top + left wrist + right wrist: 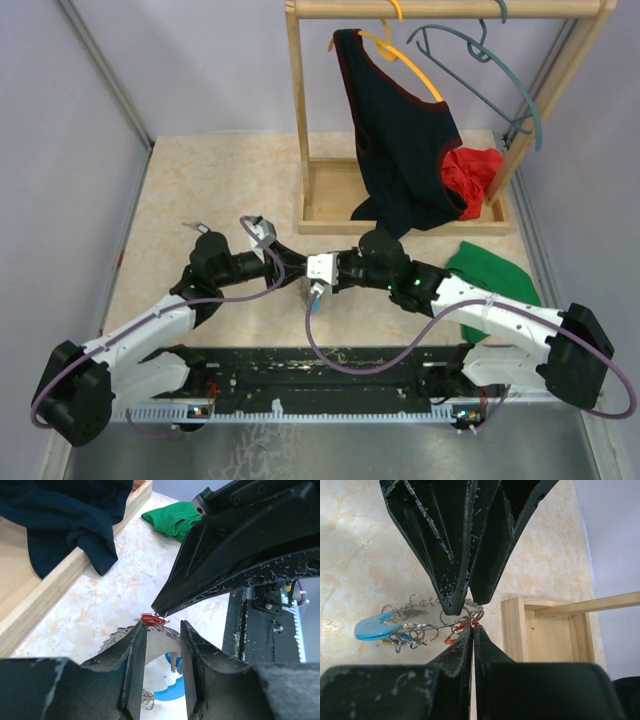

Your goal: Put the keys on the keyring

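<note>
The keyring [478,611], a loop of thin grey coiled wire with a light-blue section [370,628], hangs in the air from my right gripper with several small rings. In the left wrist view its coil [117,639] and blue part [170,694] show under and between my left fingers. A red key [451,637] lies at the coil. My right gripper [473,626] is shut, pinching the red key [148,618] by its thin ring. My left gripper [162,626] stands open just behind the key, holding nothing. The two grippers meet tip to tip mid-table.
A wooden rack base [330,215] stands just behind the grippers, with a dark garment [400,150] and a grey-blue hanger [510,80] hanging above it. A red cloth [472,172] lies in the base. A green cloth [490,270] lies at the right.
</note>
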Controlling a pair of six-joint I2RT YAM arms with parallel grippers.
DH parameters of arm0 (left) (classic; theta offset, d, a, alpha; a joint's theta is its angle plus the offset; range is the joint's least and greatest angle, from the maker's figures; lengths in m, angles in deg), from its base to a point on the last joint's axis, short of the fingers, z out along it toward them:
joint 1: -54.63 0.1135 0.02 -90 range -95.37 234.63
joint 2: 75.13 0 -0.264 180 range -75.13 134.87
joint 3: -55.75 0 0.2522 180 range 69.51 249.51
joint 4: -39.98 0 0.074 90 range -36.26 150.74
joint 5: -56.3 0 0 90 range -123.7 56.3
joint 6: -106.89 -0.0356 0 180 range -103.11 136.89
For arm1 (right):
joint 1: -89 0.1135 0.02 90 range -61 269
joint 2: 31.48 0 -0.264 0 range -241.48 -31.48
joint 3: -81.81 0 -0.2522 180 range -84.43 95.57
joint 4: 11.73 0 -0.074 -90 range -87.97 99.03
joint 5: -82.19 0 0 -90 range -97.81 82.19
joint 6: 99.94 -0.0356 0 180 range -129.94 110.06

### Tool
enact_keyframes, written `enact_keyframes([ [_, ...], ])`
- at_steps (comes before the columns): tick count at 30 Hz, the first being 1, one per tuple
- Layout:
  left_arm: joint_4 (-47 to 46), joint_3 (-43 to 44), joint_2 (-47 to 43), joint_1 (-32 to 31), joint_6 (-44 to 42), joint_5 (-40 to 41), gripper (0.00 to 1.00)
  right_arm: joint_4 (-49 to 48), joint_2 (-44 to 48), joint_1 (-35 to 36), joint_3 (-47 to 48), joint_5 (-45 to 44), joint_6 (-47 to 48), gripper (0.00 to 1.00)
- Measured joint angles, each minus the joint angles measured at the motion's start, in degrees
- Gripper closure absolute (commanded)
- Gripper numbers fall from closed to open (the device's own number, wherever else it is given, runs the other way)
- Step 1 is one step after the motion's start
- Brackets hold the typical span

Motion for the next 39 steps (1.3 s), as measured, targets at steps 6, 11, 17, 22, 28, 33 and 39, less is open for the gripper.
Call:
enact_keyframes([
  [6, 4.9, 1.0, -0.4, -0.1, 5.2, 2.2, 0.64, -0.2, 0.0, 0.3, 0.0, -0.2, 0.0, 1.0],
  [11, 9.3, 3.3, -0.4, -0.2, 9.3, 2.8, 0.68, -0.2, 0.0, 0.4, 0.6, -0.4, 0.4, 1.0],
  [17, 10.2, 4.4, 0.0, -0.2, 13.0, 2.8, 0.76, -0.2, 0.0, 1.0, 1.1, -0.5, 0.4, 1.0],
  [22, 11.3, 5.2, 1.7, -0.2, 14.5, 2.7, 0.9, -0.3, 0.0, 1.1, 1.1, -0.5, 0.4, 1.0],
  [28, 12.6, 5.6, 1.7, -0.2, 14.1, 3.4, 1.0, -0.2, 0.1, 1.2, 1.1, -1.4, 0.4, 1.0],
  [33, 14.0, 5.9, 0.2, -0.3, 12.8, 4.8, 1.0, -0.3, 1.0, 1.7, 0.9, -2.6, 0.3, 1.0],
  [39, 13.9, 5.9, -1.0, -0.3, 12.8, 5.5, 1.0, -0.7, 1.8, 1.8, 0.2, -3.5, 0.2, 1.0],
])
